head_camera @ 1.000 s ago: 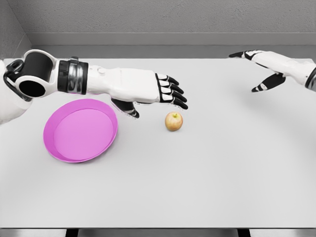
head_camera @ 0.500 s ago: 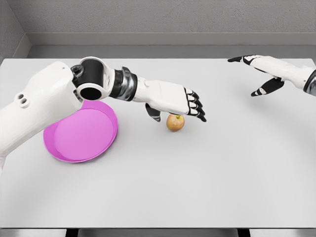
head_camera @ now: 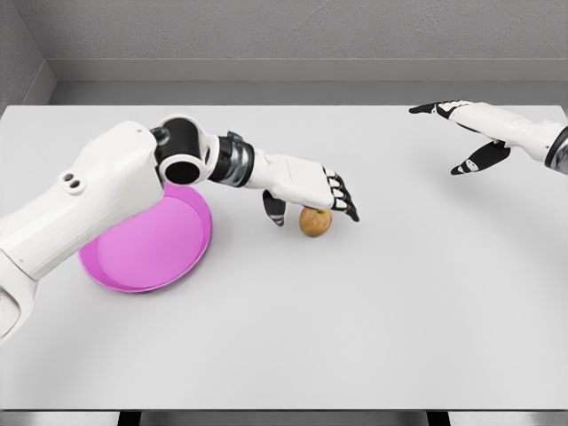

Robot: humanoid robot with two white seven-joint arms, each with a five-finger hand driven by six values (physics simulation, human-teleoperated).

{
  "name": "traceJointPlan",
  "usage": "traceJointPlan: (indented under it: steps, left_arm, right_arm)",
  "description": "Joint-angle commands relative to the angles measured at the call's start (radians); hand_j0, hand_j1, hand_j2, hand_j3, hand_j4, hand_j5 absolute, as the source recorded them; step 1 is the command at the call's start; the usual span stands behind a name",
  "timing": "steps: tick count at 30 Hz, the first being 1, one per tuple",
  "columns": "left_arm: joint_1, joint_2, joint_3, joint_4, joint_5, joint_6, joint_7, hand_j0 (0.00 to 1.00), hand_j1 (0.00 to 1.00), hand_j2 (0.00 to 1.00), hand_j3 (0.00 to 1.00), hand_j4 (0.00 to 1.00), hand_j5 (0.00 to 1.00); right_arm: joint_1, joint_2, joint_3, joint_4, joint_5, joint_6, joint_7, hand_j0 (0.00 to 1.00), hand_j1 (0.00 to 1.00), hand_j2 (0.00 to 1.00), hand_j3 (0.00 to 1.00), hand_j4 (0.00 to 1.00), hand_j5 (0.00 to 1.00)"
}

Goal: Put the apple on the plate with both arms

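1. Reaching in from the left, the left hand (head_camera: 306, 188) sits over the apple (head_camera: 315, 222), palm down, with its dark-tipped fingers (head_camera: 343, 200) draped past the top of the fruit and the thumb (head_camera: 274, 209) hanging just to the apple's left.
2. The fingers are not yet wrapped around the apple — they lie loosely extended above it, and whether they touch its top cannot be told.
3. The apple rests on the white table (head_camera: 355, 311), a little right of the pink plate (head_camera: 146, 244) and apart from it.
4. The plate lies flat on the table; the left arm's elbow and forearm cover its upper edge.
5. The right hand (head_camera: 470, 133) hovers well apart at the far right — fingers spread, holding nothing.
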Motion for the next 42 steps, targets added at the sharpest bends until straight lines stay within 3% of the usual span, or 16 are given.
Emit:
traceJointPlan:
  steps: [1, 15, 19, 23, 42]
  left_arm:
    - [0.0, -0.001, -0.014, 0.005, 0.004, 0.002, 0.001, 1.0, 1.0, 1.0, 1.0, 1.0, 1.0]
    - [-0.003, -0.041, -0.02, 0.083, -0.025, 0.002, 0.004, 1.0, 1.0, 1.0, 1.0, 1.0, 1.0]
    - [-0.003, -0.043, -0.02, 0.083, -0.048, 0.002, 0.004, 0.88, 0.88, 0.88, 0.88, 0.88, 0.88]
    - [-0.003, -0.044, -0.02, 0.083, -0.048, 0.002, 0.004, 0.84, 0.84, 0.84, 0.84, 0.84, 0.84]
    - [-0.003, -0.061, -0.042, 0.09, -0.086, 0.002, 0.004, 0.84, 0.84, 0.84, 0.84, 0.84, 0.84]
  right_arm:
    - [0.0, -0.001, -0.001, -0.002, -0.007, 0.003, 0.0, 1.0, 1.0, 1.0, 1.0, 1.0, 1.0]
    - [0.002, -0.001, -0.001, -0.001, -0.007, 0.003, 0.0, 1.0, 1.0, 1.0, 1.0, 1.0, 1.0]
    - [0.008, -0.001, -0.001, -0.002, -0.007, 0.003, 0.0, 1.0, 1.0, 1.0, 1.0, 1.0, 1.0]
    - [0.009, -0.001, -0.001, -0.002, -0.007, 0.003, 0.0, 1.0, 1.0, 1.0, 1.0, 1.0, 1.0]
    - [0.009, -0.001, -0.001, -0.002, -0.007, 0.003, 0.0, 1.0, 1.0, 1.0, 1.0, 1.0, 1.0]
